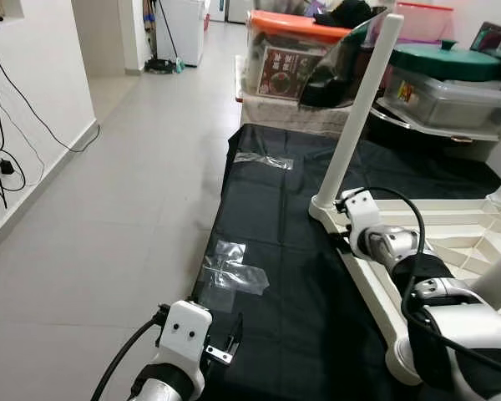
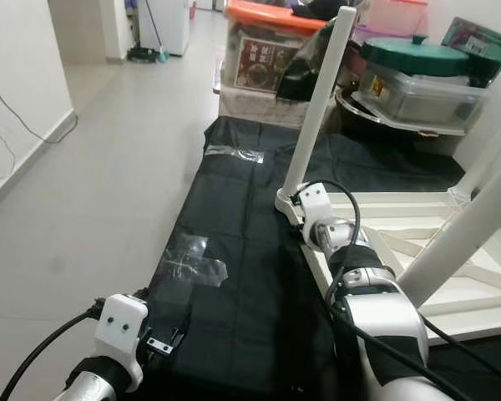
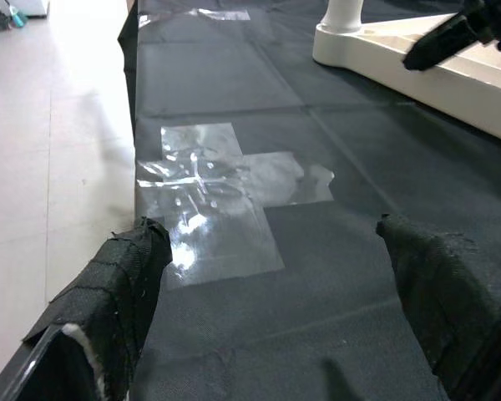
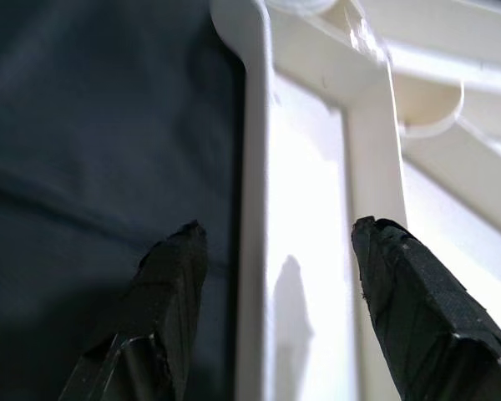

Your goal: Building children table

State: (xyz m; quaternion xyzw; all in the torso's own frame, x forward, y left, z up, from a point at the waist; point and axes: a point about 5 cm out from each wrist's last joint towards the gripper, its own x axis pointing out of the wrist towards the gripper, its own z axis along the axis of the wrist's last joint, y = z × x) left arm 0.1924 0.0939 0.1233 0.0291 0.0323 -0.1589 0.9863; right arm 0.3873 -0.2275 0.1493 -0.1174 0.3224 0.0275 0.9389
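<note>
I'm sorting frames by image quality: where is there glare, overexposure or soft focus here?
Left wrist view: clear tape glares on the black cloth, and the near fingertips look soft. Right wrist view: the white table frame is blown out, fingertips blurred. Left eye view: the floor is bright but sharp.

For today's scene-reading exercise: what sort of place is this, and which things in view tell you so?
Probably a room in a home, used for assembling furniture. A tiled floor runs into a hallway, lidded storage boxes are stacked behind, and an upturned white children's table lies on a black sheet.
</note>
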